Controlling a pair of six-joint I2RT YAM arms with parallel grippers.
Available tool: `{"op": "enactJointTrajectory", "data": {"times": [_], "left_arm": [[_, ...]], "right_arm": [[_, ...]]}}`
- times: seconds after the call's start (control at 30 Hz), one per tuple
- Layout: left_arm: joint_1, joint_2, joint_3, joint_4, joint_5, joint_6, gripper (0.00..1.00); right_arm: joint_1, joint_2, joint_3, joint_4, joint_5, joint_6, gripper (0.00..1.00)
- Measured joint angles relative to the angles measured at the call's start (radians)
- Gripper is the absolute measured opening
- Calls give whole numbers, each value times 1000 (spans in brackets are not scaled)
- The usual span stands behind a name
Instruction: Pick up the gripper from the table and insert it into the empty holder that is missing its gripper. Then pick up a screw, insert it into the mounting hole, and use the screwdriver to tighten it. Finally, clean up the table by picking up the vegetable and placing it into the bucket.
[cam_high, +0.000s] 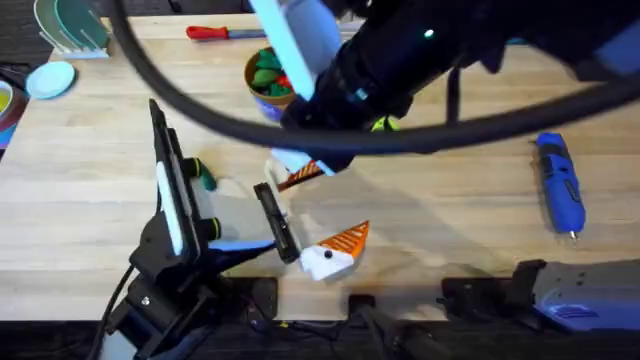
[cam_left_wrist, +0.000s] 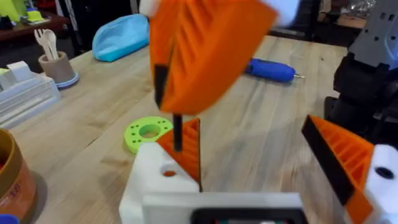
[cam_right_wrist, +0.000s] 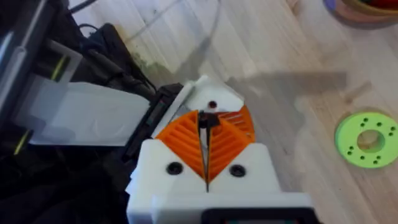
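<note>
- The left arm (cam_high: 170, 235) stands at the near left edge of the table (cam_high: 450, 230), light-blue panel showing, forearm laid toward the middle.
- The left gripper (cam_high: 322, 208) is spread wide, its two orange-tipped fingers well apart and nothing between them.
- One of those fingers is the holder (cam_left_wrist: 152, 171), a white base. The orange gripper (cam_left_wrist: 189, 146) is seated in it and stands upright, and a small mounting hole lies open on the base's top face.
- The right arm (cam_high: 420, 60) rises close under the overhead camera, dark and blurred. It crosses from the right toward the centre and points down over the holder.
- The right gripper (cam_right_wrist: 205, 127) has its orange pads pressed together on a thin dark screw (cam_right_wrist: 206, 119), held upright.
- In the left wrist view the screw's lower end hangs just above the holder, beside the seated orange gripper. Whether it touches the hole cannot be told.
- A dark-green vegetable (cam_high: 205, 176) lies on the table just beside the left arm's forearm.
- A flat green disc (cam_right_wrist: 367, 138) lies near the holder.
- The blue screwdriver (cam_high: 558, 185) lies well apart on the right side.
- Farther back, the orange-brown bucket (cam_high: 258, 82) holds green and red toys.
- A red-handled screwdriver (cam_high: 215, 33) lies by the far edge.
</note>
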Motion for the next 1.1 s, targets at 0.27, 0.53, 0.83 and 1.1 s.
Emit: {"op": "enactJointTrajectory", "data": {"times": [0.27,0.53,0.83,1.1], "left_arm": [[0,0,0,0,0,0,993],[0,0,0,0,0,0,993],[0,0,0,0,0,0,993],[0,10,0,-2,-7,-16,993]], "right_arm": [[7,41,0,-14,47,-5,6],[8,41,0,-1,56,-9,6],[8,75,2,-12,39,-8,6],[12,116,12,-15,26,-13,6]]}}
